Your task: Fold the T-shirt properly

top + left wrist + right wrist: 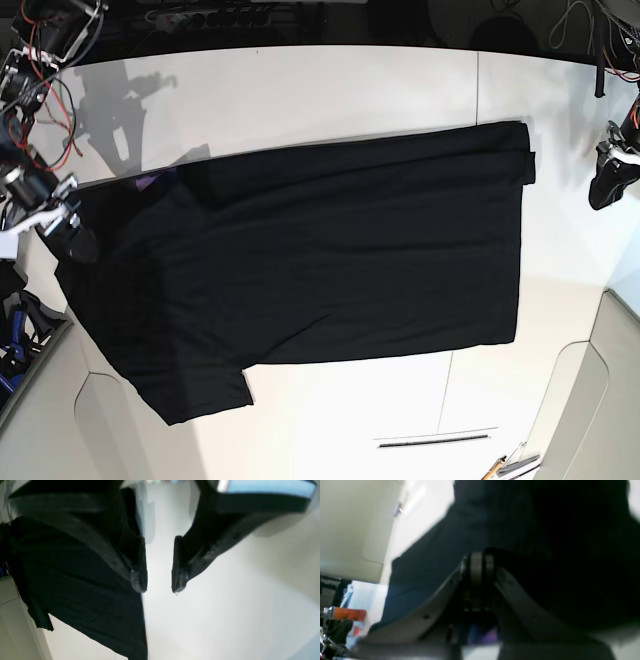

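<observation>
The table (330, 80) is white and fills most of the base view. On it the T-shirt (320, 260) lies spread flat, plain black side up, reaching from the table's left edge almost to its right side. Only this overhead view shows the whole outline: one sleeve sticks out at the lower left, and a sliver of purple (150, 182) peeks from under the upper left edge.

The right gripper (72, 228) sits at the shirt's left edge in the base view, raised well above the table. Its wrist camera gives what the overhead cannot: the jaws are pressed together, tips meeting against dark fabric that fills the top of that picture. Whether cloth is actually pinched between them is not clear, since the view is blurred and dark there.

The left gripper (606, 182) hangs at the far right of the base view, over bare table and apart from the shirt's right edge. Its wrist camera shows its jaws partly open with nothing between them, white table in the gap, and the shirt's edge lying just beside one finger (138, 580).

A pale panel (600, 400) occupies the lower right corner.
</observation>
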`<control>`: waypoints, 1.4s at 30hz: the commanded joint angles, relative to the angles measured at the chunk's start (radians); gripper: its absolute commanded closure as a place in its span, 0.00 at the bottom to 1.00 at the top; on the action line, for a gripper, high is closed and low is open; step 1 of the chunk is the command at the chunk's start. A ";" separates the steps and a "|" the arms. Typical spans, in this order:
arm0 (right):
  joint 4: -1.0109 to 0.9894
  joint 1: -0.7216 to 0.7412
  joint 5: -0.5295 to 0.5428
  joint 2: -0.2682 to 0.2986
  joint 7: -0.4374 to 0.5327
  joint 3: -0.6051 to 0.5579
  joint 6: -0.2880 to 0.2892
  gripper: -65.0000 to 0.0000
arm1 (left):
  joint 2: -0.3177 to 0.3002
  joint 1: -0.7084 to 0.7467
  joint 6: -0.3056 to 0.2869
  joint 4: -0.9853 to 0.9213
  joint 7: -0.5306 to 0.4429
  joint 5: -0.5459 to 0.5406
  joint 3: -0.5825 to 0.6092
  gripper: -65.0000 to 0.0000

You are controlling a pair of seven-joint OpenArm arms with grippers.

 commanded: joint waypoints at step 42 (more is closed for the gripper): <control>0.016 0.196 -0.473 0.019 0.113 -0.097 -0.009 1.00 | -0.020 -0.064 -0.009 0.020 0.078 -0.082 0.151 0.88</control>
